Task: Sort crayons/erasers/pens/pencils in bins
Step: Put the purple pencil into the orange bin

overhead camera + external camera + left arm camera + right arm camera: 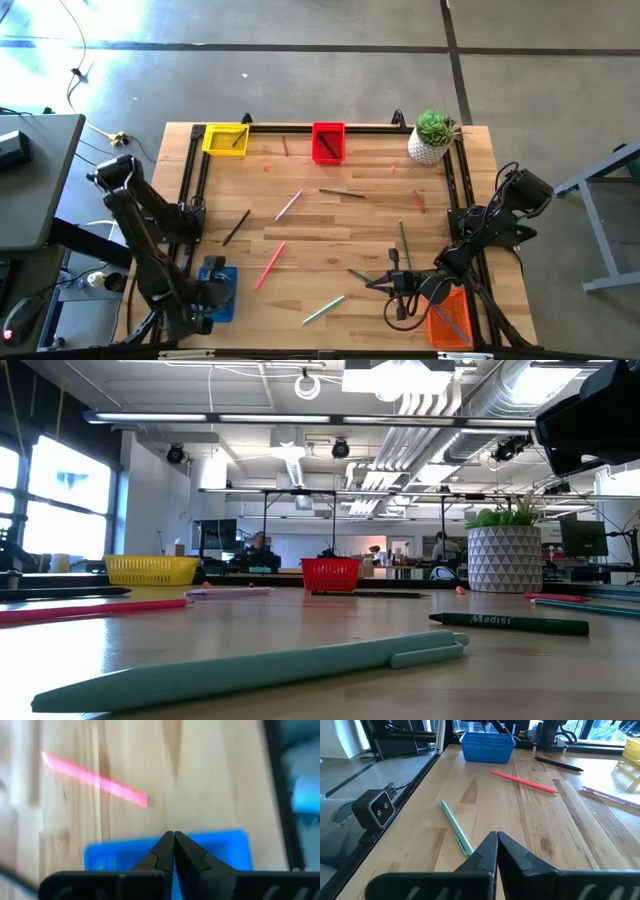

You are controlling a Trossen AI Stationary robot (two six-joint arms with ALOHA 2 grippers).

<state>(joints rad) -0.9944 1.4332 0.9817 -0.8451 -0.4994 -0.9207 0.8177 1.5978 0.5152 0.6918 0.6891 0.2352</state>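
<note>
Four bins stand on the wooden table: yellow (225,138) and red (328,142) at the far edge, blue (218,290) near left, orange (450,318) near right. Pens and pencils lie loose: a teal pen (324,309), a red pencil (270,264), a pink pen (288,205), a black pen (236,226), a green pencil (404,240), a dark green crayon (510,623). My left gripper (173,840) is shut and empty over the blue bin (165,851). My right gripper (497,837) is shut and empty, beside the orange bin, pointing left toward the teal pen (456,827).
A white plant pot (432,140) stands at the far right corner. Black frame rails (195,180) run along the left, far and right edges. The low camera (377,807) sits at the near edge. A dark pencil (342,193) and a red crayon (420,203) lie mid-table.
</note>
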